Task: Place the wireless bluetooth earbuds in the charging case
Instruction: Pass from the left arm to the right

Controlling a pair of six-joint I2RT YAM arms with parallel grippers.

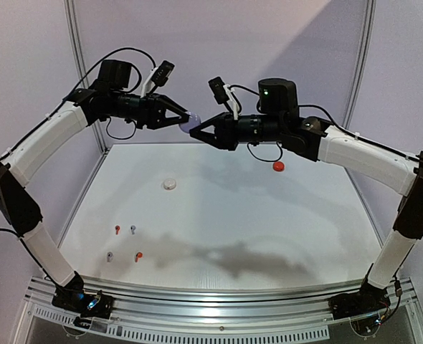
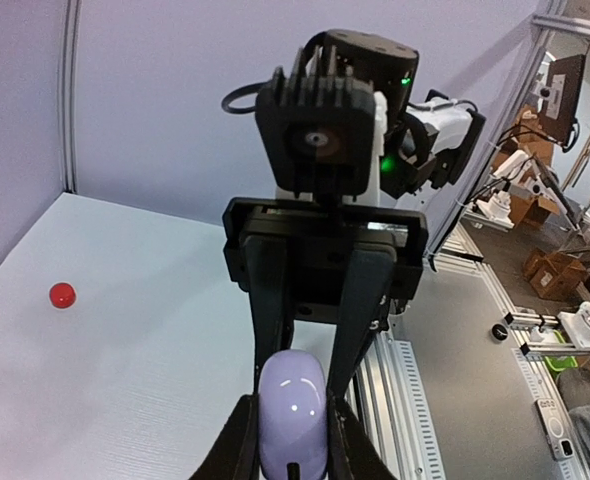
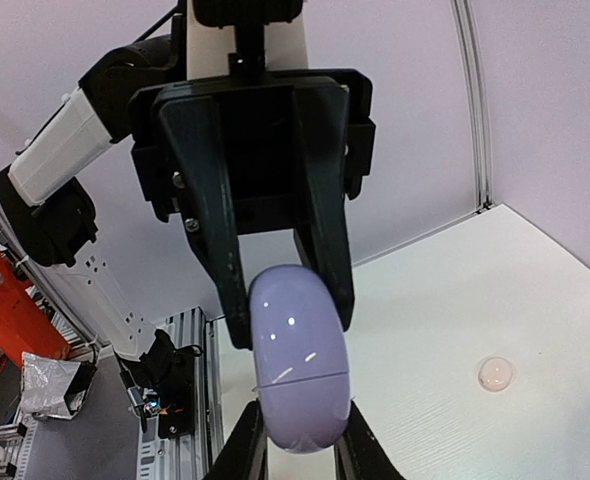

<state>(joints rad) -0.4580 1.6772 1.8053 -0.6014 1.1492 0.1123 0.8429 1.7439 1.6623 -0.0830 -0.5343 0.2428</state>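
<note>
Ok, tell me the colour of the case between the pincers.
Pale lavender case, clearest in the right wrist view.

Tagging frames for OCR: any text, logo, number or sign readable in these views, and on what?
None readable.
The lavender case is plain, no logo.
The red case, the white case and the earbuds on the table show no marks.
The cardboard boxes beyond the table in the left wrist view are too blurred to read.
</note>
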